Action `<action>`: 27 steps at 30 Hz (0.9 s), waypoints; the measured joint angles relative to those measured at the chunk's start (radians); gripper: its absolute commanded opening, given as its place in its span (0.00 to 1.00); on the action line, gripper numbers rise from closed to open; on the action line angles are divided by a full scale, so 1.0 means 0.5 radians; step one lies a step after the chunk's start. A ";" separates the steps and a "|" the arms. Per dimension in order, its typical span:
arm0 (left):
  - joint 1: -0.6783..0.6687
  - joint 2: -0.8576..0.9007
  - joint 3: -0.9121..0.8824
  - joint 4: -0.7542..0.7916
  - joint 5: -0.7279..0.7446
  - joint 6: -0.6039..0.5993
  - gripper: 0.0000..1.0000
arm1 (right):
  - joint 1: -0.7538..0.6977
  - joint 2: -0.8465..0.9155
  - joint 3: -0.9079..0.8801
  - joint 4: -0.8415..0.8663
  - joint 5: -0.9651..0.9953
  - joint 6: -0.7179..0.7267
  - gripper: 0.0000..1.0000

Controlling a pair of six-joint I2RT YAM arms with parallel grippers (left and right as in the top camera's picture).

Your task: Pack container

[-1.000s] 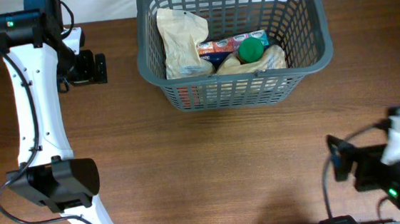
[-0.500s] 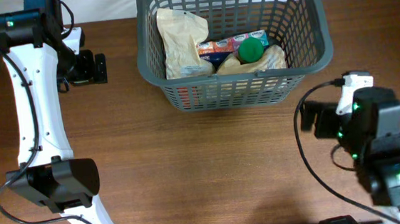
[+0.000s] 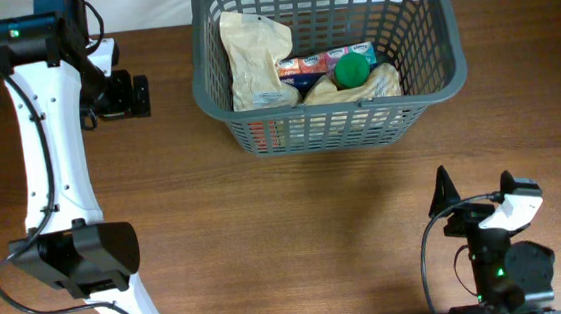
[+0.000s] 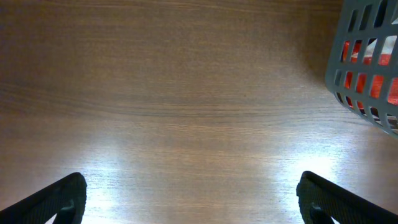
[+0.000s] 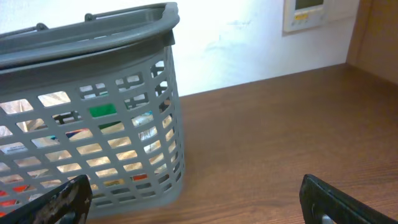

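Note:
The container, a dark grey slotted basket [image 3: 330, 123], stands at the back middle of the table. It holds a tan paper bag [image 3: 253, 59], a carton [image 3: 323, 62], a green ball [image 3: 352, 69] and another tan bag [image 3: 370, 86]. The basket's corner shows in the left wrist view [image 4: 367, 68] and its wall in the right wrist view [image 5: 93, 149]. My left gripper [image 3: 140, 95] is open and empty over bare wood left of the basket. My right gripper [image 3: 474, 197] is open and empty near the front right, well short of the basket.
The wooden table [image 3: 267, 238] runs across the whole view. A white wall [image 5: 249, 37] with a small panel [image 5: 309, 12] stands behind the basket. The left arm's white link [image 3: 51, 175] stretches along the table's left side.
The right arm has swung about: from the far right edge, up towards the basket's right side, then back down to the front right. The left arm and basket have not moved.

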 measured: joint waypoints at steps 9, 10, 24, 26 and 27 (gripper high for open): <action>0.000 0.000 0.000 0.002 -0.001 0.000 0.99 | 0.000 -0.227 -0.182 0.006 0.000 0.002 0.99; 0.000 0.000 0.000 0.002 -0.001 0.000 0.99 | 0.000 -0.227 -0.189 0.005 0.000 0.000 0.99; 0.000 0.000 -0.001 0.002 -0.001 0.000 0.99 | 0.000 -0.230 -0.377 0.033 0.000 0.001 0.99; 0.000 0.000 -0.001 0.002 -0.001 0.000 0.99 | 0.000 -0.230 -0.378 0.033 0.000 0.001 0.99; 0.000 0.000 -0.001 0.002 -0.001 0.000 0.99 | 0.000 -0.230 -0.378 0.033 0.000 0.001 0.99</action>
